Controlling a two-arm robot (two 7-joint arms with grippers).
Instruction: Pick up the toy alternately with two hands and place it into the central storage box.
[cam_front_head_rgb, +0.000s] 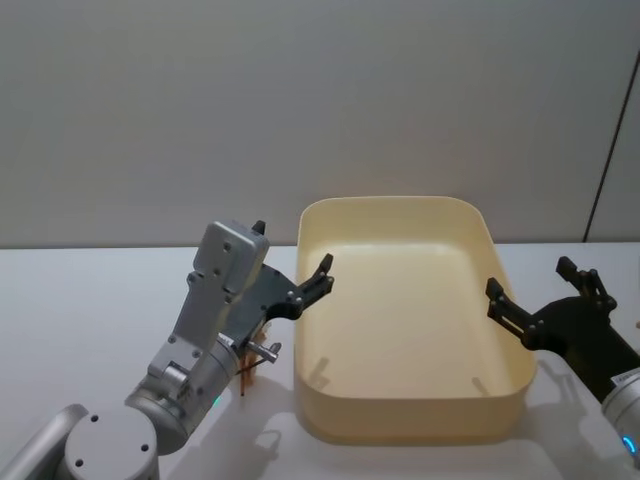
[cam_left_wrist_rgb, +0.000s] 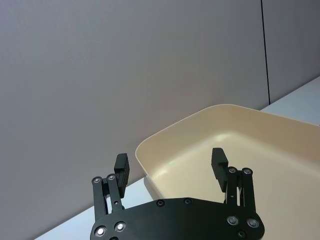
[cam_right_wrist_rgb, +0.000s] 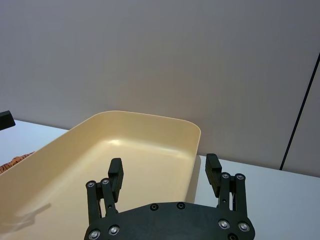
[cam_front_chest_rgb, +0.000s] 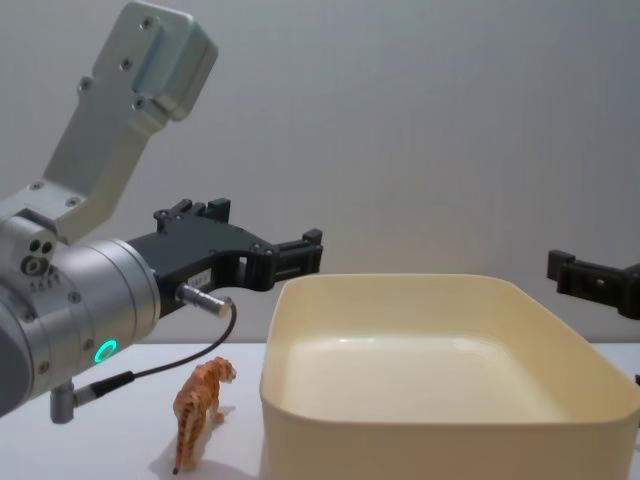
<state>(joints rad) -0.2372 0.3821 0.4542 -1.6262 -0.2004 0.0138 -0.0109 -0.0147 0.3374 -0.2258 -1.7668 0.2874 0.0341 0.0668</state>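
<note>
Beside the left wall of the large cream-yellow plastic tub (cam_front_head_rgb: 400, 425) (cam_front_chest_rgb: 420, 450) (cam_left_wrist_rgb: 175, 131) (cam_right_wrist_rgb: 150, 117), a rectangular one with rounded corners and smooth walls, a small orange striped toy tiger (cam_front_chest_rgb: 198, 412) (cam_front_head_rgb: 249, 372) stands on its legs on the white bench (cam_front_head_rgb: 80, 300). It is outside the tub and close to the wall without touching it, near the tub's front-left corner, with its head end turned toward the tub.

Above the tiger and clear of it hangs the left pincer (cam_front_head_rgb: 318, 278) (cam_front_chest_rgb: 306, 252) (cam_left_wrist_rgb: 170, 160), black and flat with two fingers. It points across toward the tub, raised above the rim. Its fingers stand well apart with nothing between them. In the left wrist view one fingertip lies over the tub's inside and the other over the bench just outside the tub's left wall, so the pair straddles the rim. The thick silver cylindrical arm (cam_front_chest_rgb: 70, 320) that carries it has a green ring light (cam_front_chest_rgb: 104, 351), and a thin black cable (cam_front_chest_rgb: 190, 360) loops from the arm above the tiger.

On the tub's right side the right pincer (cam_front_head_rgb: 528, 278) (cam_right_wrist_rgb: 164, 164) — also black and two-fingered — is held above rim height and aimed in toward the tub. It is spread wide and grips nothing. One finger reaches over the right rim; the other is farther out, over the bench.

A plain grey wall (cam_front_head_rgb: 300, 100) rises behind the tub.
</note>
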